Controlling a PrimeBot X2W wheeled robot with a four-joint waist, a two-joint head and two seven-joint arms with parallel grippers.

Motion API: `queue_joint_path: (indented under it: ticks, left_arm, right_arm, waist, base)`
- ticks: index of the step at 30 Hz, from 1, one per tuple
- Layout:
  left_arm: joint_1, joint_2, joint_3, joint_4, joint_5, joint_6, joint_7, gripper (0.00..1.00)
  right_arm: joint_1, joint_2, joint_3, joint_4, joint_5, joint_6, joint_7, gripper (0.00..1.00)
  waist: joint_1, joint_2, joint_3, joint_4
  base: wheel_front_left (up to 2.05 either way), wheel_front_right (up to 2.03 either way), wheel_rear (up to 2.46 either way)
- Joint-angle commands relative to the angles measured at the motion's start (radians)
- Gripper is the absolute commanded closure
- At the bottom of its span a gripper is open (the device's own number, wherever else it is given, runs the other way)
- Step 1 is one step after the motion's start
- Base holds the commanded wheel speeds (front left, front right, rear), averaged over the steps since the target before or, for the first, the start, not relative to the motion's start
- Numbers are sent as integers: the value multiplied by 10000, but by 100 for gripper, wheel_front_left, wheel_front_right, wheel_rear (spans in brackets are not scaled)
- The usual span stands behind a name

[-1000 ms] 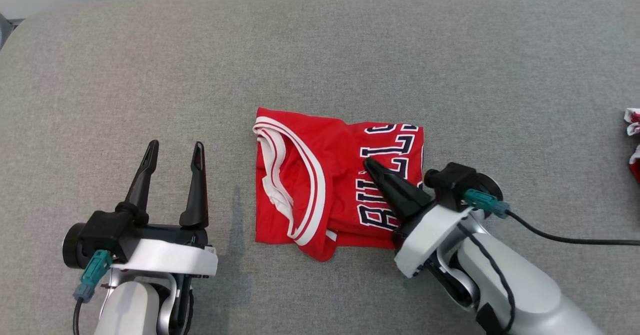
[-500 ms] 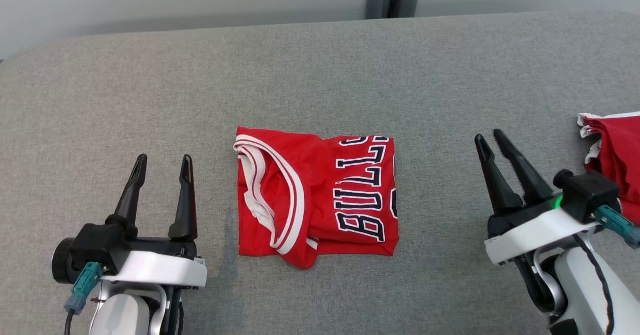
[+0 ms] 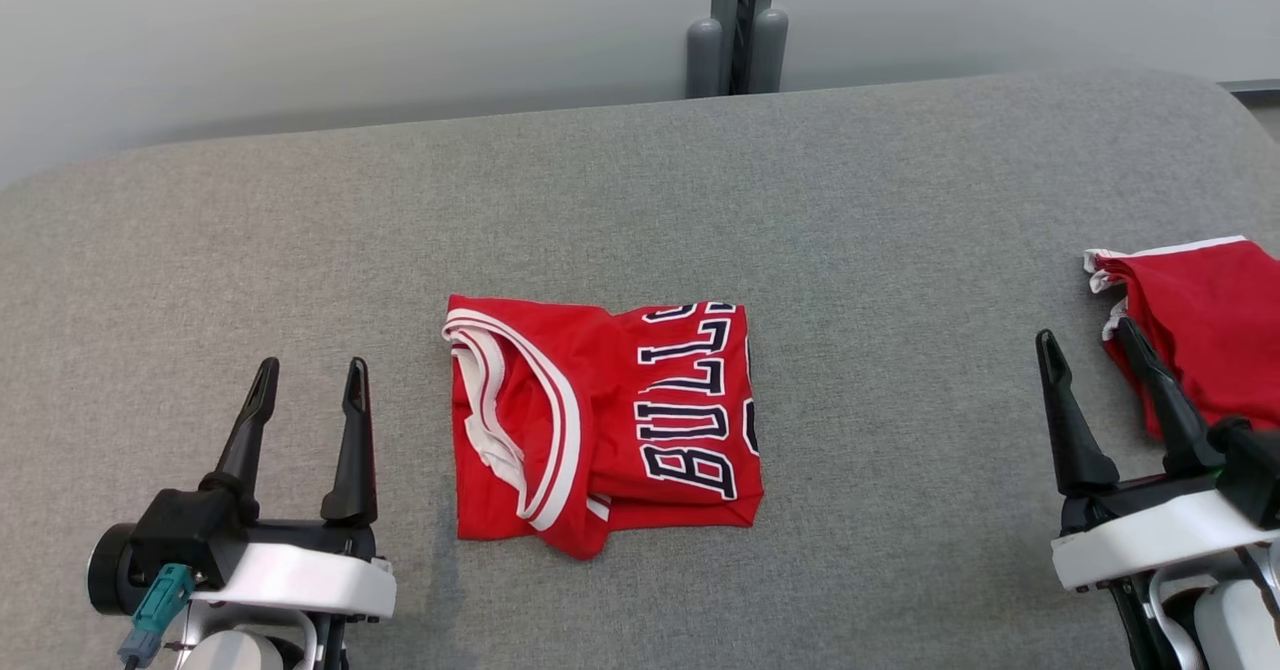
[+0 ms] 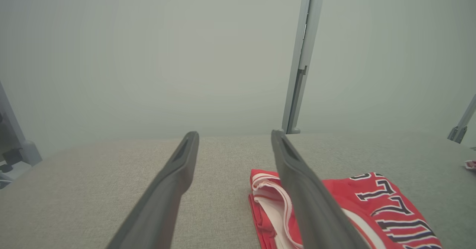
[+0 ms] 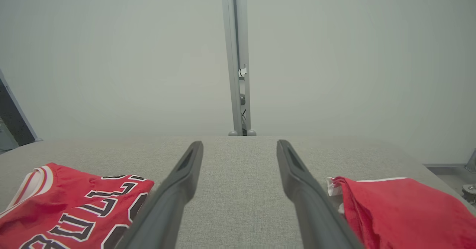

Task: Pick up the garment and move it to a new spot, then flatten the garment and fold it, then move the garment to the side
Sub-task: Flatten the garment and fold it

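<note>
The garment (image 3: 600, 425) is a red basketball jersey with white trim and dark lettering, folded into a rough square on the grey padded table (image 3: 640, 200). It also shows in the left wrist view (image 4: 372, 212) and the right wrist view (image 5: 74, 204). My left gripper (image 3: 308, 380) hovers open at the lower left, a hand's width left of the jersey, nothing between its fingers. My right gripper (image 3: 1090, 342) is open at the lower right, well clear of the jersey, its fingers empty.
A second red garment (image 3: 1200, 320) lies folded at the table's right edge, just beyond my right gripper, also in the right wrist view (image 5: 401, 212). A grey post (image 3: 738, 20) stands behind the table's far edge against a pale wall.
My right gripper was shut, held above the jersey; it has risen, swung right and opened. The head camera has tilted up, shifting the whole picture. The jersey stays folded.
</note>
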Motion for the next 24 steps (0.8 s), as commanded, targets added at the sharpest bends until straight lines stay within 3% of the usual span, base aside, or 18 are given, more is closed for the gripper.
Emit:
queue_joint_path:
  ticks: [1,14,19,24]
  left_arm:
    - [75,71,24,-32,8,44,-26,0]
    - [-23,144,-132,-171,-53,117,75,0]
    - [-134,159,-199,-181,-67,142,79,0]
    - [-265,124,-299,-158,-100,151,57,0]
  right_arm:
    - [165,23,-100,-168,-110,-5,94,0]
    - [406,208,-43,-806,-393,-5,531,0]
    - [314,124,1459,-944,-379,-5,816,0]
    - [111,19,3701,-853,-82,-5,1091,0]
  waist:
    - [0,0,-35,-41]
    - [0,0,32,-3]
    - [0,0,154,94]
    - [0,0,333,272]
  base:
    - [0,0,0]
    - [0,0,0]
    - [0,0,0]
    - [0,0,0]
